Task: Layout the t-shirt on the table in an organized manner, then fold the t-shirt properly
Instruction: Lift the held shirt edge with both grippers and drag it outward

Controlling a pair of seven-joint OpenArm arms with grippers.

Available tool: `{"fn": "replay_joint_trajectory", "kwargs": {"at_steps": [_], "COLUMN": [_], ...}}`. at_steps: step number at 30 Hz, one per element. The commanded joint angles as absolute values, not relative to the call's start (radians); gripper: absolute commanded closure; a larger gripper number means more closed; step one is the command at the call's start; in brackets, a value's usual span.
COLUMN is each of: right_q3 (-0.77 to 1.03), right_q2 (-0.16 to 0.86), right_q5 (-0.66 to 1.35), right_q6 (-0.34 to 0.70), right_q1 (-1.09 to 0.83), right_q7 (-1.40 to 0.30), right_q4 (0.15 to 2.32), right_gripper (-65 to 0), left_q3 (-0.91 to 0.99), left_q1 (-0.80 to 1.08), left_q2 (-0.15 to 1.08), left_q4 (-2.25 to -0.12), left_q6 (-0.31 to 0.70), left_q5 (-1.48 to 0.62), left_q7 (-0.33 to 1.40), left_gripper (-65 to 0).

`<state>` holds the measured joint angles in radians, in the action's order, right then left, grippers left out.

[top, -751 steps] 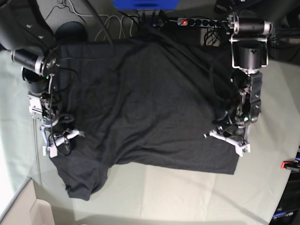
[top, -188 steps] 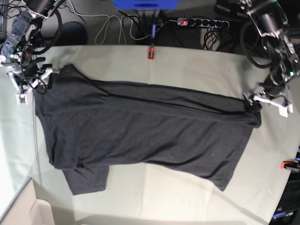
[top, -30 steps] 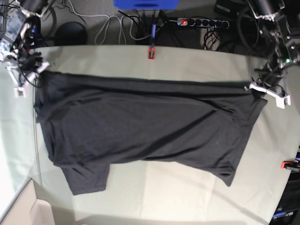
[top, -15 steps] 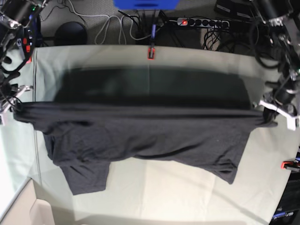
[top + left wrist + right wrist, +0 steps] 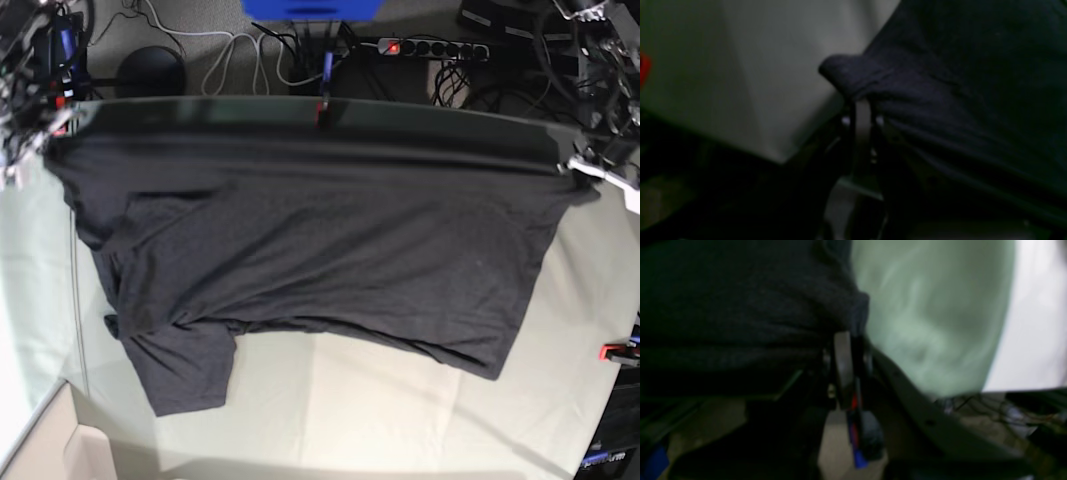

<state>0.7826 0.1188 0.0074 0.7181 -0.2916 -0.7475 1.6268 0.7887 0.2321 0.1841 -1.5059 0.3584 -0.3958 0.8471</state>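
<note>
Since half a second ago the t-shirt has swung farther back over the surface, stretched between left gripper and right gripper, both pinching corners; soft, limp cloth, best held at the edges.

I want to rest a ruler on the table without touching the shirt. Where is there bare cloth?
Bare table runs along the near edge below the t-shirt hem, widest right of the hanging sleeve. Narrower strips flank it far left and far right. The far edge is crowded: left gripper and right gripper hold the shirt stretched there.
</note>
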Motion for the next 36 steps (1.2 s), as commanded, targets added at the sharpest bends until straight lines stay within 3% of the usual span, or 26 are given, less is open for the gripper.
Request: {"fn": "replay_joint_trajectory", "kwargs": {"at_steps": [1,11,34,36], "right_q3": [0.796,0.797,0.796,0.796], "right_q2": [0.137,0.120,0.125,0.125], "right_q5": [-0.005,-0.005,-0.005,-0.005], "right_q6": [0.698,0.698,0.698,0.698], "right_q1": [-0.303,-0.400,-0.389,-0.389], "right_q7": [-0.707,-0.627,-0.621,-0.621], "right_q4": [1.644,1.639,1.524,1.524], "right_gripper": [0.0,0.0,0.0,-3.8], "left_q3": [0.800,0.808,0.811,0.811], "left_q1": [0.231,0.242,0.285,0.283], "left_q2": [0.209,0.209,0.208,0.208], "left_q4": [-1.504,-1.359,-1.354,-1.354], "left_q6": [0.340,0.340,0.341,0.341], "left_q5": [-0.389,-0.389,-0.400,-0.400], "left_q7": [0.806,0.806,0.809,0.814], "left_gripper": [-0.1,-0.1,-0.6,-1.7]}}
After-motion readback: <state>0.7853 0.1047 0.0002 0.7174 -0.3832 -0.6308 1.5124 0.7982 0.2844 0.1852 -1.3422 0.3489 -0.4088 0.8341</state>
